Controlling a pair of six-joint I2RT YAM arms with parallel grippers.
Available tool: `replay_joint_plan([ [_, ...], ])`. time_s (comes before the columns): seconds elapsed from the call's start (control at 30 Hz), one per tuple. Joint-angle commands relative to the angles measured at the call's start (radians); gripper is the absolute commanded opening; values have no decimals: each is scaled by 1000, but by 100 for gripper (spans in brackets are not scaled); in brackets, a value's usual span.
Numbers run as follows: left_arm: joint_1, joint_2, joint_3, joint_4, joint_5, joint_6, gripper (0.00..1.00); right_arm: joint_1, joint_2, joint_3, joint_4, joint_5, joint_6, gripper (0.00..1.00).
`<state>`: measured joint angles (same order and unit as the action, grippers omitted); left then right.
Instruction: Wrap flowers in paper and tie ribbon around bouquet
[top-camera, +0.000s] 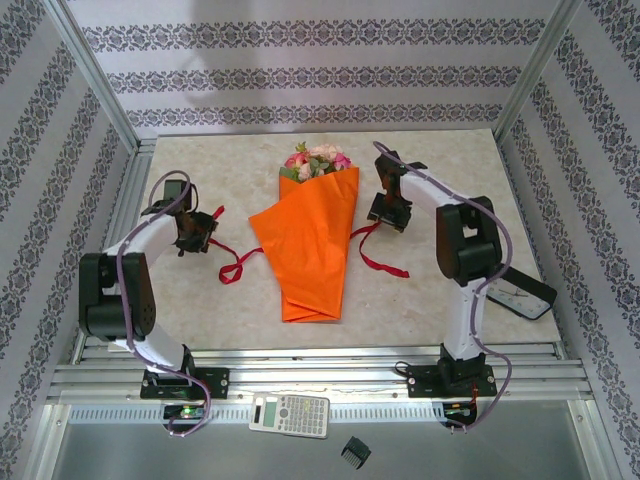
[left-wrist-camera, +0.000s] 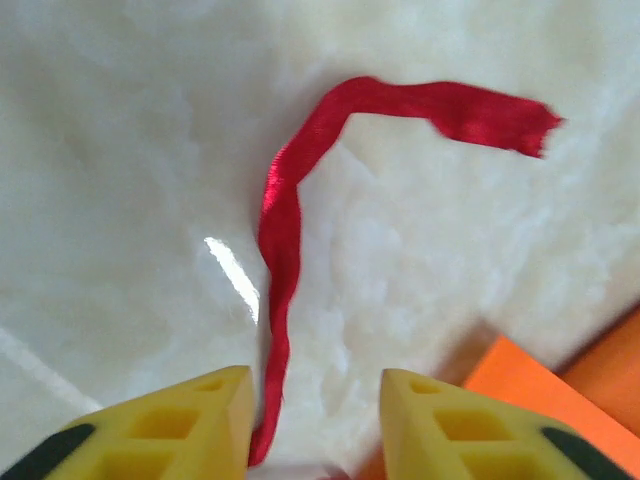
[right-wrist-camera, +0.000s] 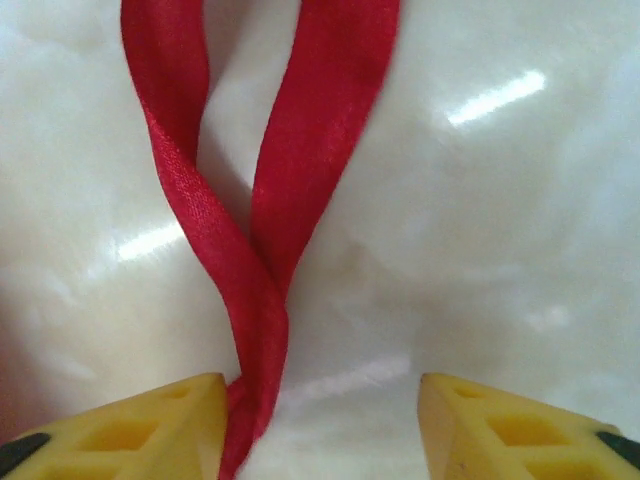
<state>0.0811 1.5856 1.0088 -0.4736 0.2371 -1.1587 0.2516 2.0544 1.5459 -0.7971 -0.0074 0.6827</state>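
My left arm (top-camera: 140, 245) and right arm (top-camera: 463, 320) are white links between black joints, each with a purple cable (top-camera: 497, 250) looping along it and a black base plate (top-camera: 185, 382). On my left tool (left-wrist-camera: 315, 420) and right tool (right-wrist-camera: 320, 420) the fingers (left-wrist-camera: 200, 425) are yellow, with rectangular pockets, black further back

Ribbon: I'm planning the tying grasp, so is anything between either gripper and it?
Nothing visible. The ribbon runs between the open fingers of the left gripper, and its crossed strands reach between those of the right gripper.
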Motion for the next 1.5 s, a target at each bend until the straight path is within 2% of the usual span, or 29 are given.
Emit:
replay_joint_plan([
  [0.0, 19, -13, 13, -135, -28, 117, 43, 25, -151, -64, -13, 73, -57, 58],
  [0.2, 25, 88, 21, -109, 85, 171, 47, 159, -190, -191, 29, -35, -160, 59],
  [0.3, 25, 141, 57, -117, 84, 209, 48, 223, -149, -182, -5, -15, -176, 60],
  [0.37, 23, 173, 76, -117, 95, 231, 48, 232, -123, -188, -9, 5, -169, 59],
  [0.47, 13, 227, 94, -123, 124, 255, 48, 226, -75, -200, 5, 17, -160, 55],
  [0.57, 1, 258, 83, -107, 129, 256, 46, 221, -23, -188, 1, 19, -154, 44],
  [0.63, 0, 259, 63, -63, 136, 244, 38, 221, -17, -188, -4, 40, -146, 32],
  [0.7, 1, 252, 50, -40, 142, 232, 22, 217, -39, -202, -13, 75, -131, 17],
  [0.8, 10, 192, 45, -42, 108, 229, 0, 201, -123, -261, 12, 104, -116, 8],
  [0.97, 66, 32, 61, -102, 6, 226, 0, 156, -225, -331, 46, 71, -110, 0],
  [1.1, 89, -112, 84, -151, -79, 195, 0, 122, -249, -359, 44, 64, -102, 0],
  [1.27, 91, -276, 137, -202, -227, 142, 0, 71, -322, -421, 11, 134, -50, 0],
  [1.37, 91, -267, 188, -209, -183, 162, 0, 45, -364, -452, 7, 162, -53, 0],
  [1.4, 91, -234, 205, -234, -139, 166, 4, 41, -369, -452, 5, 158, -60, 0],
  [1.47, 86, -162, 217, -282, -28, 168, 26, 41, -368, -437, -9, 162, -72, 0],
])
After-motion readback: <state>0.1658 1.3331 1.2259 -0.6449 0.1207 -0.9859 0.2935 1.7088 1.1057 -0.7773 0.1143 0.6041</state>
